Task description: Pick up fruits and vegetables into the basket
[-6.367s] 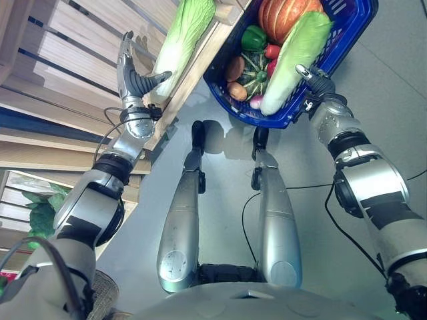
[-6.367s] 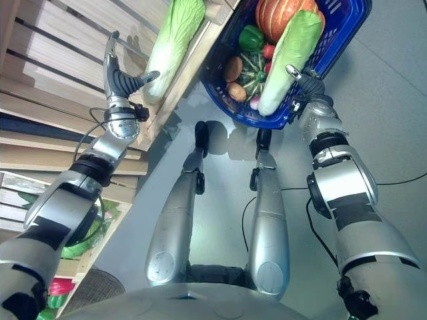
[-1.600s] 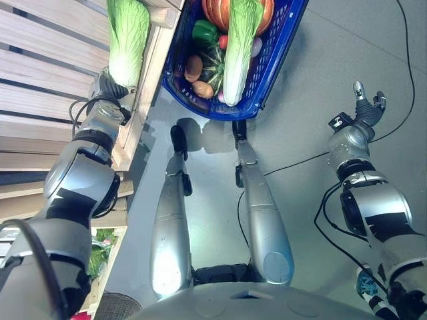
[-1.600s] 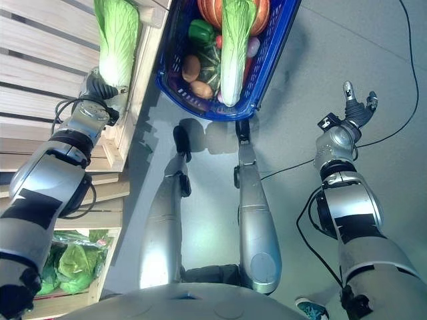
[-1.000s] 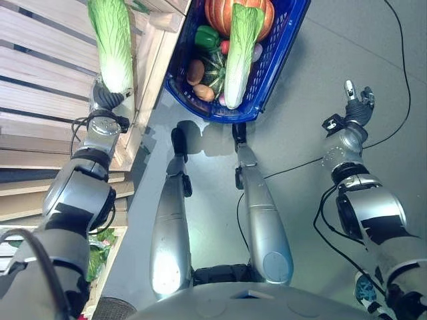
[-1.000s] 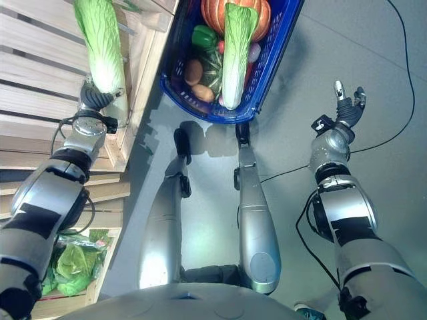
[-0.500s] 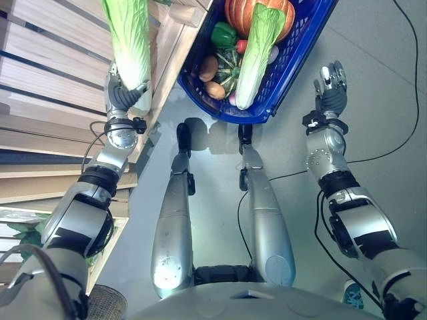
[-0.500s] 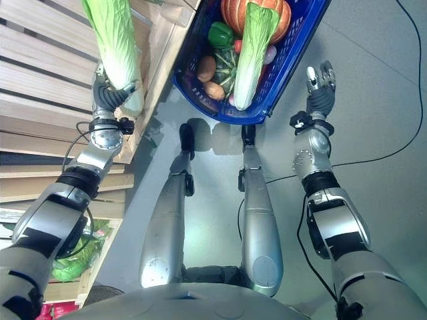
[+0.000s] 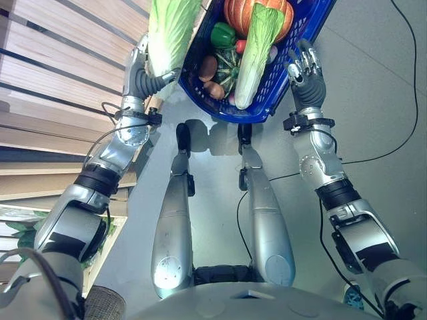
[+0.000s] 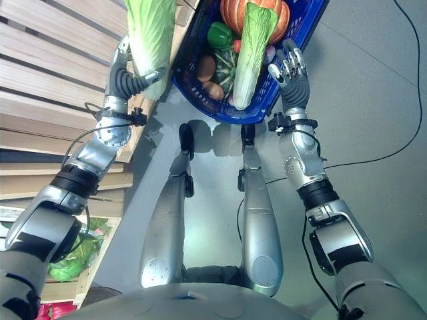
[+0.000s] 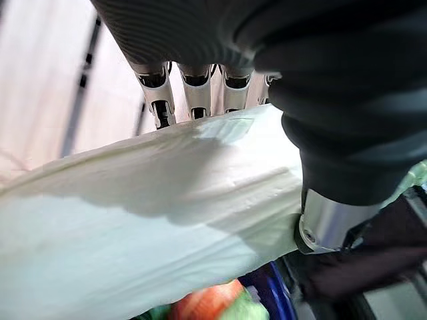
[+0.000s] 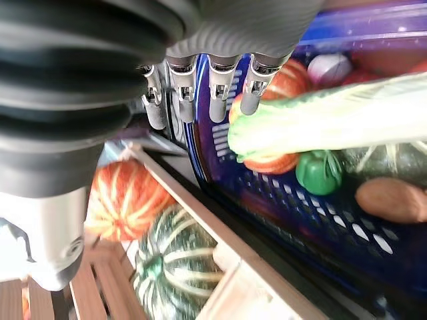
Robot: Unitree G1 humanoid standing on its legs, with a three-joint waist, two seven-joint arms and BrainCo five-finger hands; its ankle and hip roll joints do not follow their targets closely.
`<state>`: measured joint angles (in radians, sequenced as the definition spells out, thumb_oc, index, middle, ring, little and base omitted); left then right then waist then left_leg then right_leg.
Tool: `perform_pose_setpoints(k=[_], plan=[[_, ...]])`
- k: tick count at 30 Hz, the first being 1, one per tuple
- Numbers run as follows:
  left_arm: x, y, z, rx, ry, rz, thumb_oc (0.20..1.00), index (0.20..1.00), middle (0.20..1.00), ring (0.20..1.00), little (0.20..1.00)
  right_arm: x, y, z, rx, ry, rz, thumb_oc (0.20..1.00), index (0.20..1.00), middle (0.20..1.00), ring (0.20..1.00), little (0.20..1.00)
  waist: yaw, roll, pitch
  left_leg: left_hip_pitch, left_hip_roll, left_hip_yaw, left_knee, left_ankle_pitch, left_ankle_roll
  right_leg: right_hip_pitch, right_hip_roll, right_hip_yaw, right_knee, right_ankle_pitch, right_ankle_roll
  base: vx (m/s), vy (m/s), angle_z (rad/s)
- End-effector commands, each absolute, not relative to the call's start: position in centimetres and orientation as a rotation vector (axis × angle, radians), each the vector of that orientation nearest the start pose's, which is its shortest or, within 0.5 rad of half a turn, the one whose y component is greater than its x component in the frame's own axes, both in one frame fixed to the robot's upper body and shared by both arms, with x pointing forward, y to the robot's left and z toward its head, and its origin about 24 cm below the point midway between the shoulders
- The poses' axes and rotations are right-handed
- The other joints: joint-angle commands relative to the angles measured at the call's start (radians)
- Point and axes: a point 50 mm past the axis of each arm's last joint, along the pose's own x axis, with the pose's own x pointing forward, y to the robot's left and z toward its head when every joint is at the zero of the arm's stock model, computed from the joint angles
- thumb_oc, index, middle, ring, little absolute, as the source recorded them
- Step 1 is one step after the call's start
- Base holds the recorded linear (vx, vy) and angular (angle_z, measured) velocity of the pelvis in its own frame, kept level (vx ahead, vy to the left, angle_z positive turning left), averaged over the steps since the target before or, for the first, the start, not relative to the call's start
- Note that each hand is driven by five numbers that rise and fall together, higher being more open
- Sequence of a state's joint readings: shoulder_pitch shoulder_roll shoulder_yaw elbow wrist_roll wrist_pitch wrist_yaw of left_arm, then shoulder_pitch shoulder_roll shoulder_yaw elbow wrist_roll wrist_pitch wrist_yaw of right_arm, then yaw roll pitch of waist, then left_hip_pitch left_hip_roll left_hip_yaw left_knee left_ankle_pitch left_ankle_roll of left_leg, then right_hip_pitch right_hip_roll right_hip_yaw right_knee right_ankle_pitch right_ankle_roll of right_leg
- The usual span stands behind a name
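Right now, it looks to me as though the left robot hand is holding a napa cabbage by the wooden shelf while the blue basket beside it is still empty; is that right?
Not quite: the blue basket is not empty. The left eye view shows it holding a pumpkin, a second napa cabbage, a green pepper and other vegetables. The rest stands: the left robot hand is curled round a napa cabbage by the wooden shelf.

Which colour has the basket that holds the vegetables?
The basket is blue, with a perforated wall; it shows best in the left eye view.
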<state>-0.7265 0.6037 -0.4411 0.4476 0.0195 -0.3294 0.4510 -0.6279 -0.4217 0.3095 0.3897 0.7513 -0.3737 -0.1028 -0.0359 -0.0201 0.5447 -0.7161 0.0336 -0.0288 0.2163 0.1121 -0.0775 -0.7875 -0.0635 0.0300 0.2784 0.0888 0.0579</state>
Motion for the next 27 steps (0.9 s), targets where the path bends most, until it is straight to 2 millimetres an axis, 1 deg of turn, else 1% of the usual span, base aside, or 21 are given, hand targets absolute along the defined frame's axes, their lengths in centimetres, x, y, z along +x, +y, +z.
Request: perform_pose_setpoints(k=[1, 3, 7, 10, 15, 16, 22, 27], plan=[[34.1, 15.5, 20.5, 0.636, -0.800, -0.019, 0.200, 0.200, 0.200, 0.200, 0.200, 33.8, -15.9, 17.8, 0.187, -0.518, 0.236, 1.000, 1.000, 1.000, 1.000, 1.000, -0.009, 0.027, -0.025, 0.017, -0.061, 0.015, 0.014, -0.052, 0.020, 0.073, 0.038, -0.086, 0.025, -0.073, 0.013, 0.00, 0.000, 0.00], [34.0, 15.1, 20.8, 0.645, -0.817, -0.044, 0.200, 0.200, 0.200, 0.200, 0.200, 33.8, -15.7, 17.9, 0.173, -0.513, 0.260, 1.000, 1.000, 1.000, 1.000, 1.000, -0.011, 0.026, -0.025, 0.019, -0.060, 0.017, 0.012, -0.051, 0.021, 0.074, 0.038, -0.085, 0.024, -0.071, 0.014, 0.00, 0.000, 0.00], [33.7, 13.5, 21.9, 0.692, -0.875, -0.132, 0.200, 0.200, 0.200, 0.200, 0.200, 33.8, -14.2, 18.4, 0.132, -0.497, 0.362, 1.000, 1.000, 1.000, 1.000, 1.000, -0.014, 0.023, -0.025, 0.015, -0.057, 0.020, 0.008, -0.042, 0.021, 0.070, 0.039, -0.081, 0.020, -0.060, 0.018, 0.00, 0.000, 0.00], [33.4, 12.6, 22.2, 0.701, -0.890, -0.189, 0.200, 0.200, 0.200, 0.200, 0.200, 33.6, -13.2, 18.5, 0.110, -0.486, 0.409, 1.000, 1.000, 1.000, 1.000, 1.000, -0.014, 0.020, -0.025, 0.017, -0.056, 0.022, 0.007, -0.043, 0.021, 0.071, 0.039, -0.080, 0.019, -0.057, 0.021, 0.00, 0.000, 0.00], [32.9, 11.4, 22.1, 0.731, -0.915, -0.275, 0.200, 0.200, 0.200, 0.200, 0.200, 33.4, -12.3, 18.3, 0.097, -0.469, 0.459, 1.000, 1.000, 1.000, 1.000, 1.000, -0.013, 0.018, -0.025, 0.022, -0.054, 0.025, 0.009, -0.048, 0.021, 0.076, 0.038, -0.079, 0.021, -0.060, 0.023, 0.00, 0.000, 0.00], [32.7, 10.9, 22.2, 0.732, -0.921, -0.310, 0.200, 0.200, 0.200, 0.200, 0.200, 33.4, -12.0, 18.4, 0.098, -0.467, 0.483, 1.000, 1.000, 1.000, 1.000, 1.000, -0.012, 0.017, -0.025, 0.016, -0.054, 0.024, 0.010, -0.043, 0.021, 0.071, 0.037, -0.079, 0.020, -0.055, 0.024, 0.00, 0.000, 0.00], [32.1, 9.6, 21.8, 0.763, -0.934, -0.420, 0.200, 0.200, 0.200, 0.200, 0.200, 33.1, -10.9, 18.4, 0.107, -0.444, 0.560, 1.000, 1.000, 1.000, 1.000, 1.000, -0.010, 0.014, -0.025, 0.020, -0.054, 0.025, 0.013, -0.050, 0.020, 0.076, 0.034, -0.079, 0.018, -0.057, 0.027, 0.00, 0.000, 0.00], [31.9, 9.0, 21.4, 0.780, -0.918, -0.488, 0.200, 0.200, 0.200, 0.200, 0.200, 33.0, -10.7, 19.1, 0.149, -0.470, 0.581, 1.000, 1.000, 1.000, 1.000, 1.000, -0.009, 0.011, -0.025, 0.020, -0.052, 0.026, 0.014, -0.052, 0.021, 0.073, 0.036, -0.079, 0.021, -0.056, 0.030, 0.00, 0.000, 0.00]])
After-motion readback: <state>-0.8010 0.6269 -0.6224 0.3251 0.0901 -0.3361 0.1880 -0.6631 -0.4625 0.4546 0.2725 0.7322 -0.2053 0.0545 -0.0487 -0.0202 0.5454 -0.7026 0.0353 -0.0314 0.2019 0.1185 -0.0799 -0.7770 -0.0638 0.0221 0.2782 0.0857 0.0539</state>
